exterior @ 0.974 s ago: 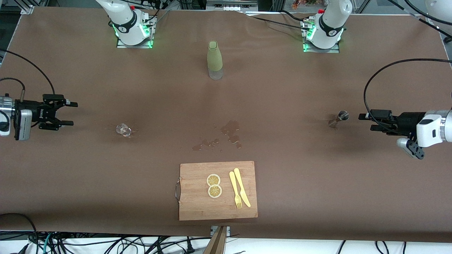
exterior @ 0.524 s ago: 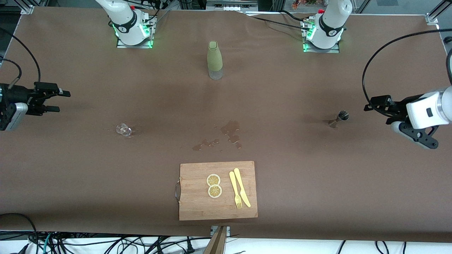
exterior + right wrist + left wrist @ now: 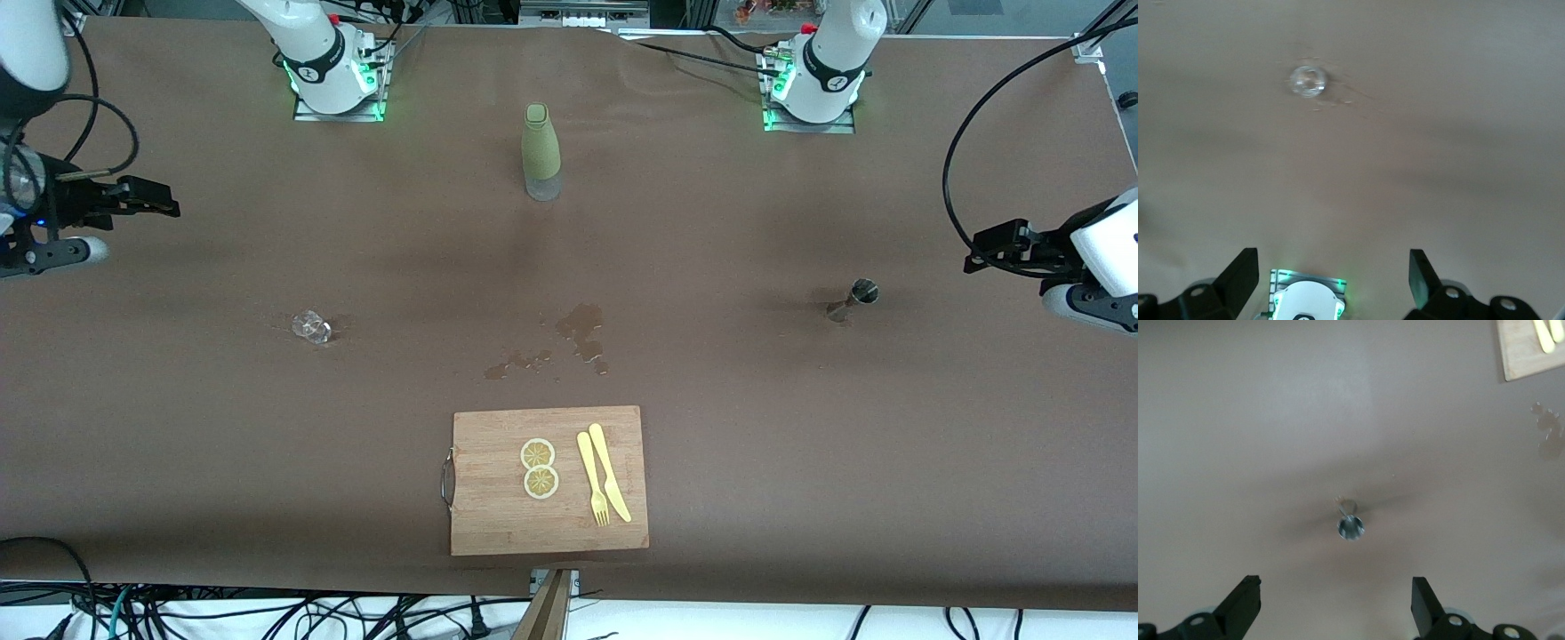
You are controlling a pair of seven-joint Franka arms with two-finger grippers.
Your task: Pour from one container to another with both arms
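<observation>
- Hanging open and empty over the table's two ends, the left gripper (image 3: 978, 253) and right gripper (image 3: 164, 200) held nothing; the jigger (image 3: 853, 298) and the glass (image 3: 311, 327) stood untouched on the brown table (image 3: 800, 462), each toward its own arm's end.
- Neither container was gripped, so by the look of it either the pour had not begun or both vessels had been set down after one; a wet stain (image 3: 578, 333) midway between them, just farther from the front camera than the cutting board (image 3: 498, 524), hinted at liquid spilled, though the frames could not say when.
- What was left, if the pour was yet to come: each arm had to close on its vessel, bring the two together and tip one into the other.
- From the left wrist view, the jigger (image 3: 1350, 523) showed its open metal mouth from above, framed between two wide-apart fingertips (image 3: 1245, 603), with a corner of the board (image 3: 1528, 350) at the edge; the front view showed its open mouth too.
- From the right wrist view, the glass (image 3: 1307, 80) showed as a clear round rim, and an arm base (image 3: 1308, 300) with green lights sat between the spread fingers (image 3: 1241, 273).
- The front view took in the green bottle (image 3: 540, 151) between the two bases, plus lemon slices (image 3: 539, 468), a fork (image 3: 591, 480) and a knife (image 3: 609, 471) on the board.
</observation>
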